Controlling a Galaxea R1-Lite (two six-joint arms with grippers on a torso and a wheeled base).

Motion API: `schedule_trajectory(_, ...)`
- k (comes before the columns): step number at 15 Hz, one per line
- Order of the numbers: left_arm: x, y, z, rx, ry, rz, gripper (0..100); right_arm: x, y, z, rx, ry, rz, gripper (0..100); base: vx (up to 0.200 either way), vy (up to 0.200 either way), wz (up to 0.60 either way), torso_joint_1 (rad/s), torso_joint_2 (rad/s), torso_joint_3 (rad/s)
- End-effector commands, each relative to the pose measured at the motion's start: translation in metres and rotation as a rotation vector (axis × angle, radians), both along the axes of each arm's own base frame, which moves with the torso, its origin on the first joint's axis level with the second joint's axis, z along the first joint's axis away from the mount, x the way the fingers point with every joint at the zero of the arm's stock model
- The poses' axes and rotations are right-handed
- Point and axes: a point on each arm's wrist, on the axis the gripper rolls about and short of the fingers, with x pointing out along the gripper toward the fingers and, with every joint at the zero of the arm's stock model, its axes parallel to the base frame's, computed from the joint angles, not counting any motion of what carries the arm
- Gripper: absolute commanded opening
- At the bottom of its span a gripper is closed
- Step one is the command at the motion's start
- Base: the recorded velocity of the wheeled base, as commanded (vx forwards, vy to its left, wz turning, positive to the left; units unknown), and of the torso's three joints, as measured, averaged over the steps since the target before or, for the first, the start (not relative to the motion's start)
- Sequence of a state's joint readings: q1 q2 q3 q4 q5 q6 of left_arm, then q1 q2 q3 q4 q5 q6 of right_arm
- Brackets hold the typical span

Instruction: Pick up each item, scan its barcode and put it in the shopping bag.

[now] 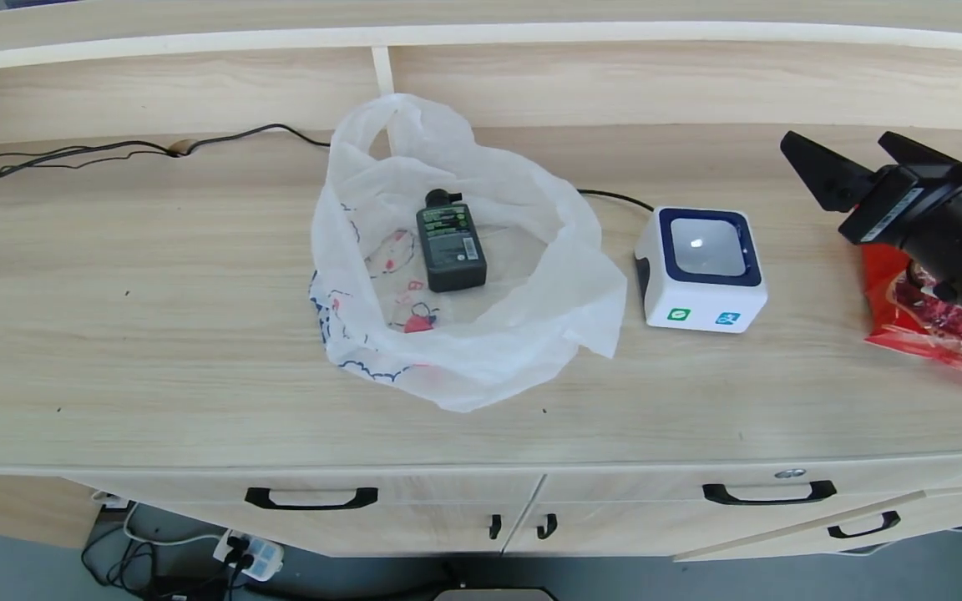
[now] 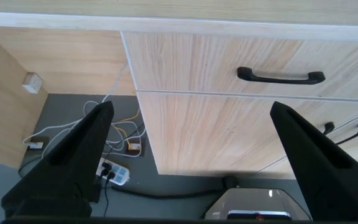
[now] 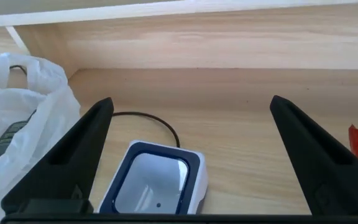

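A white plastic shopping bag (image 1: 531,300) lies open in the middle of the counter, with a dark green bottle (image 1: 449,242) lying inside it. To its right stands the white and blue barcode scanner (image 1: 705,267), also in the right wrist view as the scanner (image 3: 157,180). A red snack packet (image 1: 932,321) lies at the counter's right edge, partly hidden by my right arm. My right gripper (image 1: 853,163) hovers open and empty above the counter, right of the scanner and over the packet. My left gripper (image 2: 191,162) hangs open in front of the counter, facing the drawers.
A black cable (image 1: 113,150) runs along the counter's back left, and another cable (image 1: 615,198) leads to the scanner. A raised wooden ledge (image 1: 481,75) borders the back. Drawer handles (image 2: 280,76) and floor cables (image 2: 114,171) lie under the counter.
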State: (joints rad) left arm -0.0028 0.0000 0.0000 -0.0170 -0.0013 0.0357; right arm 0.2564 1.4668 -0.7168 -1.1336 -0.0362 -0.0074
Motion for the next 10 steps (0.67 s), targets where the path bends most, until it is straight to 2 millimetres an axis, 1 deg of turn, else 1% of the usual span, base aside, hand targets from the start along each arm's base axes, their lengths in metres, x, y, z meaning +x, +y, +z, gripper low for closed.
schedule_trajectory(1, 0.000, 0.000, 0.000, 0.001, 0.000, -0.001, 100, 0.001, -0.005, 0.002, 0.002, -0.006, -0.027, 100, 0.000, 0.000, 0.00, 0.000, 0.00, 0.000)
schedule_trajectory(2, 0.000, 0.000, 0.000, 0.000, -0.001, -0.001, 100, 0.002, -0.009, 0.002, 0.005, -0.005, -0.038, 100, 0.000, 0.000, 0.00, 0.000, 0.00, 0.000)
schedule_trajectory(4, 0.000, 0.000, 0.000, 0.000, 0.000, -0.001, 100, 0.002, -0.009, -0.004, 0.060, 0.026, -0.014, 100, 0.000, 0.000, 0.00, 0.000, 0.00, 0.000)
schedule_trajectory(6, 0.000, 0.000, 0.000, 0.000, 0.002, -0.001, 100, 0.002, -0.010, -0.004, 0.077, 0.029, -0.017, 100, 0.000, -0.200, 0.00, 0.000, 0.00, 0.002)
schedule_trajectory(8, 0.000, 0.000, 0.000, 0.000, 0.000, -0.001, 100, 0.001, -0.016, -0.007, 0.065, 0.037, -0.047, 100, 0.000, -0.200, 0.00, -0.010, 0.00, 0.000)
schedule_trajectory(10, 0.000, 0.000, 0.000, 0.000, 0.000, -0.001, 100, 0.000, -0.020, -0.005, 0.072, 0.030, -0.054, 100, 0.000, -0.200, 0.00, 0.012, 0.01, 0.000)
